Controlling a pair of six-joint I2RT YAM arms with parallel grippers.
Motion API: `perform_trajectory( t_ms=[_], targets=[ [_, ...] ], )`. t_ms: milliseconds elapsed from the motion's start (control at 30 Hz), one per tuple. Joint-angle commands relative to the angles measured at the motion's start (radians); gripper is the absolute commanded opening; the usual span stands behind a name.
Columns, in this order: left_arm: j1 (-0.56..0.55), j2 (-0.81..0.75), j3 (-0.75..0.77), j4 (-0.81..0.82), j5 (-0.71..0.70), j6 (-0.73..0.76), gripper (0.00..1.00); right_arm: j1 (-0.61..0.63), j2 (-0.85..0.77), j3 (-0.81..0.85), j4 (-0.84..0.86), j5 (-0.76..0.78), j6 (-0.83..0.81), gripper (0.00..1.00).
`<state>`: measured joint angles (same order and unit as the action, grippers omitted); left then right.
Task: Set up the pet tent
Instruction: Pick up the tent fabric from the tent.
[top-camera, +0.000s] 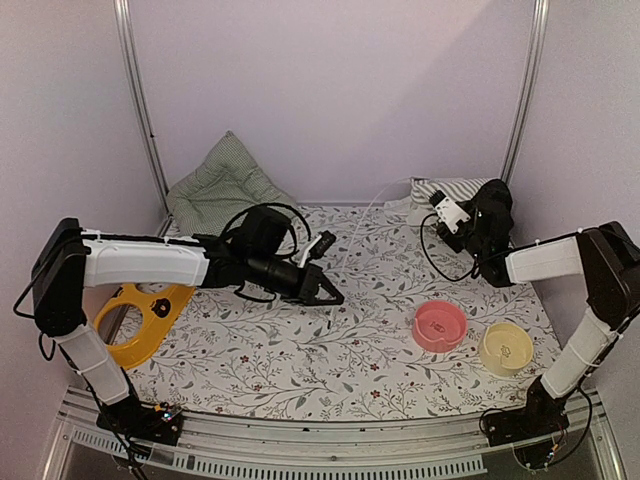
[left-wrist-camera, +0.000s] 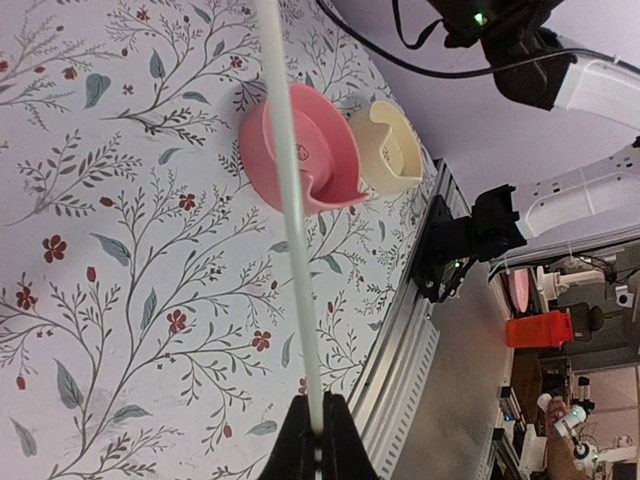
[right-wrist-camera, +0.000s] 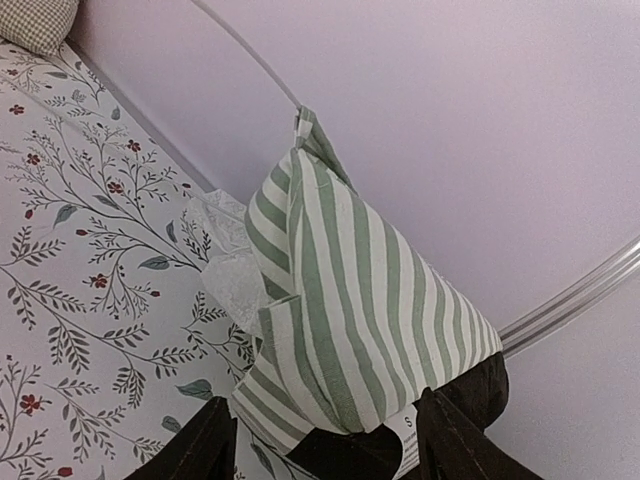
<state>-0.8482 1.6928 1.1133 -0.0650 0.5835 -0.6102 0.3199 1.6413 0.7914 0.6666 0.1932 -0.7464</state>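
Left end effector (left-wrist-camera: 317, 415) pinched shut on thin white bendy pole (left-wrist-camera: 295, 200), mid floral-print desk (top-camera: 260, 350). Right end effector (right-wrist-camera: 325, 405) jaws straddle the bunched green-and-white striped fabric pet tent (right-wrist-camera: 350, 300), far right against the back wall. It's not gripping yet.

Worktop (top-camera: 260, 350), floral cover: pink bowl (top-camera: 440, 326), pale yellow bowl (top-camera: 505, 348), yellow flat piece (top-camera: 140, 320), green checked cushion (top-camera: 215, 185), pet tent (top-camera: 440, 188) far right.
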Motion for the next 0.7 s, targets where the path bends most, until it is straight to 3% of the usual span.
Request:
perform_trajectory(
  t_ms=[0, 667],
  targets=[
    [0.019, -0.009, 0.04, 0.062, -0.012, 0.038, 0.0, -0.003, 0.046, -0.04, 0.2, 0.035, -0.149, 0.64],
    [0.021, 0.023, 0.072, 0.067, 0.025, 0.042, 0.0, -0.015, 0.34, 0.083, 0.556, 0.209, -0.349, 0.62]
  ],
)
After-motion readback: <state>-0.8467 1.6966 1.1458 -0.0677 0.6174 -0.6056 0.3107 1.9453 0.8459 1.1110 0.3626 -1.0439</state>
